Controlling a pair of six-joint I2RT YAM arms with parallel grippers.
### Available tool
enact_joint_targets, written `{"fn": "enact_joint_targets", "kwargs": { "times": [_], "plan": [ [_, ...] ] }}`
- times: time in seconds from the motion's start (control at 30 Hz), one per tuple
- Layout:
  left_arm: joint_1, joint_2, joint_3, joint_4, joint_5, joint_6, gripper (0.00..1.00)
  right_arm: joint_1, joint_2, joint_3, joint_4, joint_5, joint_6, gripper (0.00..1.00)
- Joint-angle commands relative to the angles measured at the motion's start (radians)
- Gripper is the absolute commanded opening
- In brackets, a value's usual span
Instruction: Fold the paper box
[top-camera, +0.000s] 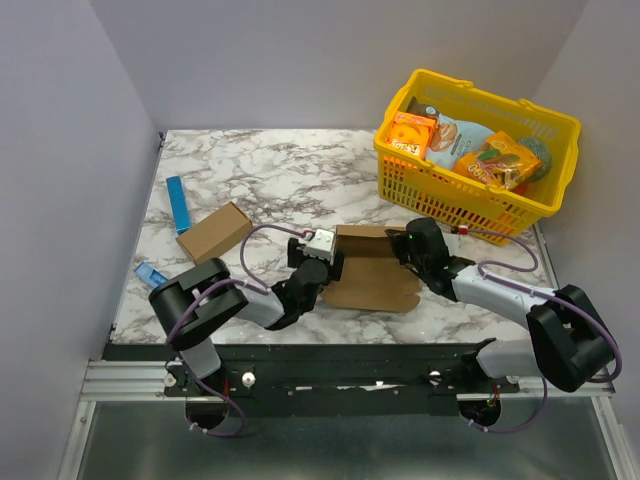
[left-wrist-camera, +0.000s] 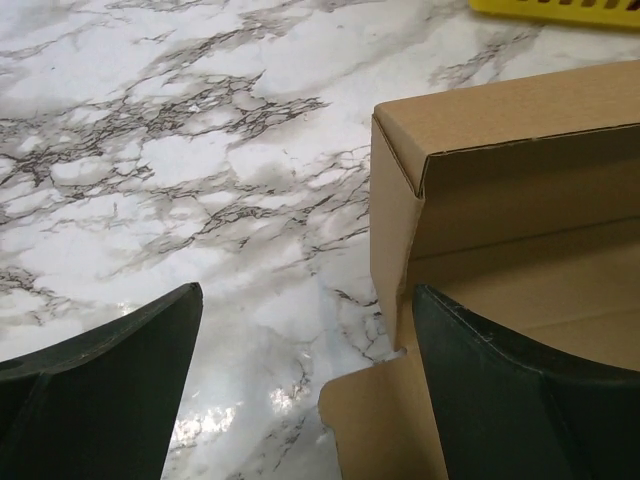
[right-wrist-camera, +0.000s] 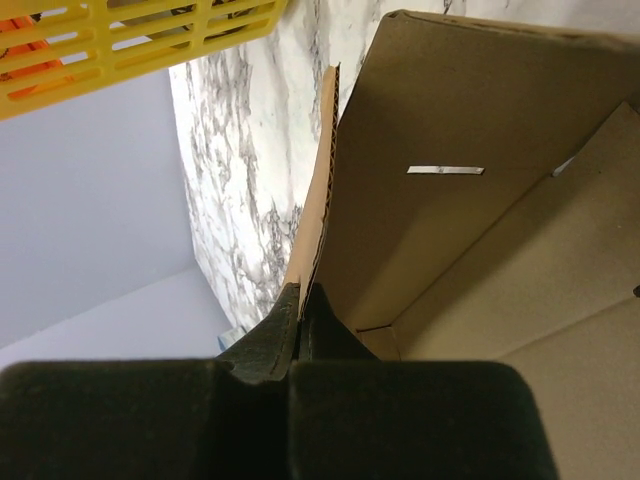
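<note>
1. Box (top-camera: 372, 275) sits mid-surface (top-camera: 280, 180), just ahead of both arms and near the yellow basket (top-camera: 470, 190). It is part-formed: no longer a flat sheet, not yet a closed carton.
2. Done, as far as shows: the far wall stands upright, and a side panel is turned up to meet it at a corner, seen close in the left wrist view.
3. Not done: the near half lies flat on the surface, its notched flaps spread toward the arms. No lid is closed, and the slot (right-wrist-camera: 445, 170) in the raised wall has no tab in it.
4. Right claw (right-wrist-camera: 302, 300) is pressed together, pinching the edge of a raised panel on the box's right side, apparently to steady it.
5. Left claw (left-wrist-camera: 308, 300) is spread wide and holds nothing. One finger hangs over bare surface and the other over the box's flat part, with the upright corner between them.
6. My judgement: early to middle. The remaining walls need raising, the tabs tucking, and the lid closing.
</note>
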Motion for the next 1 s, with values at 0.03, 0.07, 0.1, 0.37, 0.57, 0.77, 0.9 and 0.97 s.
{"fn": "enact_joint_targets", "kwargs": {
  "times": [0.03, 0.07, 0.1, 0.37, 0.57, 0.77, 0.9, 0.97],
  "plan": [
    [0.037, -0.210, -0.077, -0.002, 0.268, -0.057, 0.95, -0.010, 0.011, -0.011, -0.136, 0.076, -0.045, 0.01],
    [0.050, -0.242, -0.083, -0.017, 0.316, -0.085, 0.95, -0.010, 0.009, -0.011, -0.136, 0.076, -0.050, 0.01],
    [0.086, -0.302, -0.086, -0.040, 0.398, -0.132, 0.95, -0.011, 0.006, -0.011, -0.136, 0.075, -0.053, 0.01],
    [0.207, -0.373, 0.036, -0.260, 0.627, -0.456, 0.94, -0.008, -0.014, -0.041, -0.077, 0.069, -0.084, 0.01],
    [0.258, -0.265, 0.157, -0.344, 0.726, -0.552, 0.93, -0.008, -0.023, -0.049, -0.077, 0.075, -0.091, 0.01],
    [0.301, -0.176, 0.170, -0.337, 0.720, -0.605, 0.87, -0.010, -0.026, -0.054, -0.073, 0.072, -0.096, 0.01],
    [0.316, -0.120, 0.161, -0.283, 0.761, -0.641, 0.82, -0.010, -0.021, -0.058, -0.066, 0.070, -0.102, 0.01],
    [0.316, -0.086, 0.161, -0.254, 0.784, -0.654, 0.79, -0.010, -0.018, -0.060, -0.061, 0.067, -0.102, 0.01]
  ]
}}
